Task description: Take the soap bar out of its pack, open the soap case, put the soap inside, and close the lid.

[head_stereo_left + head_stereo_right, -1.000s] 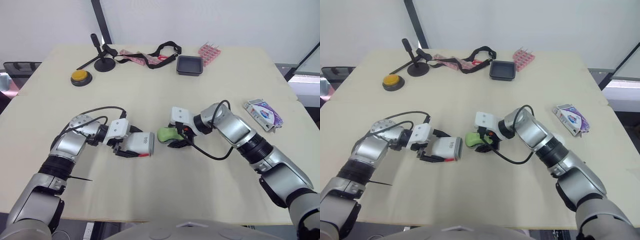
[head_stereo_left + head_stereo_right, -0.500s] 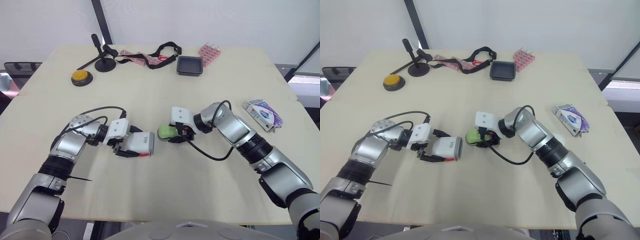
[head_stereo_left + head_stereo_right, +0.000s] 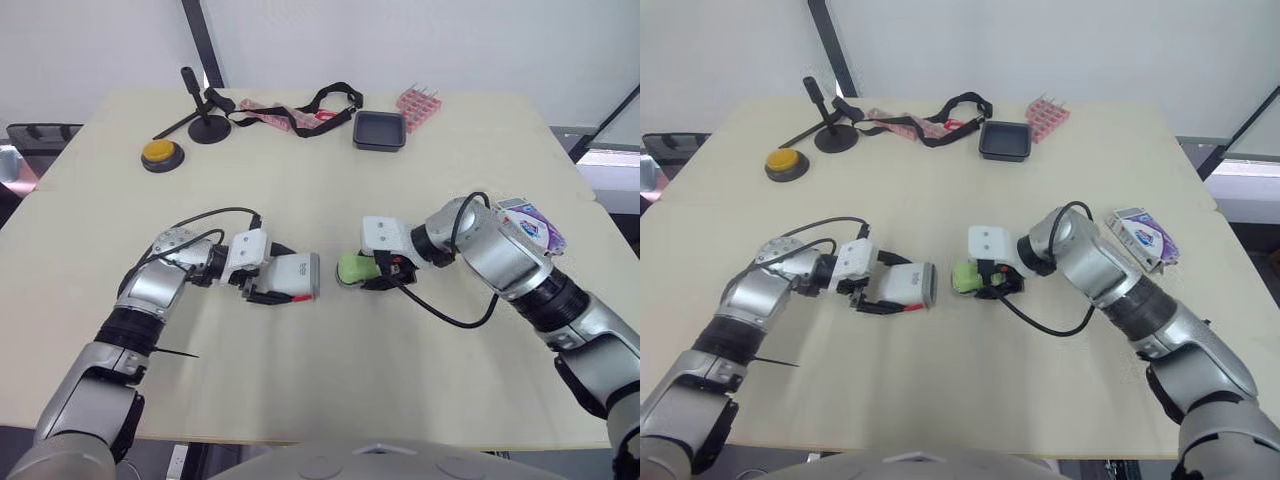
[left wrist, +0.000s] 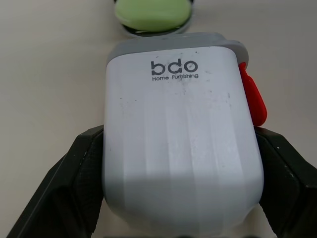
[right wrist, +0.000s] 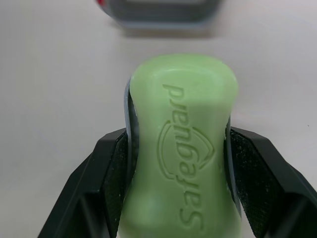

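**Worktop stock: soap case and soap bar, both in hand**

Head view. The left end effector (image 3: 272, 277) is clamped on a white soap case (image 3: 297, 276), midway between the worktop's (image 3: 330, 190) left and right edges and nearer its near edge than its far one. The case lies on its side with its open end toward the soap. Just beside it, with a narrow gap, a green soap bar (image 3: 352, 268) is pinched in the right end effector (image 3: 380, 272). The soap pack (image 3: 530, 222) lies at the right edge, well apart. A black tray (image 3: 380, 131) and a yellow button (image 3: 161, 152) are near the far edge.

Left wrist view. Two black fingers (image 4: 74, 183) press the case's long sides. The white lid is printed "bdo Home Furnishing", with a grey rim beyond it and a red latch (image 4: 252, 96) on one side. The green bar is close past the rim.

Right wrist view. The bar is embossed "Safeguard" and gripped at its waist between both fingers. The case's grey edge is just ahead.
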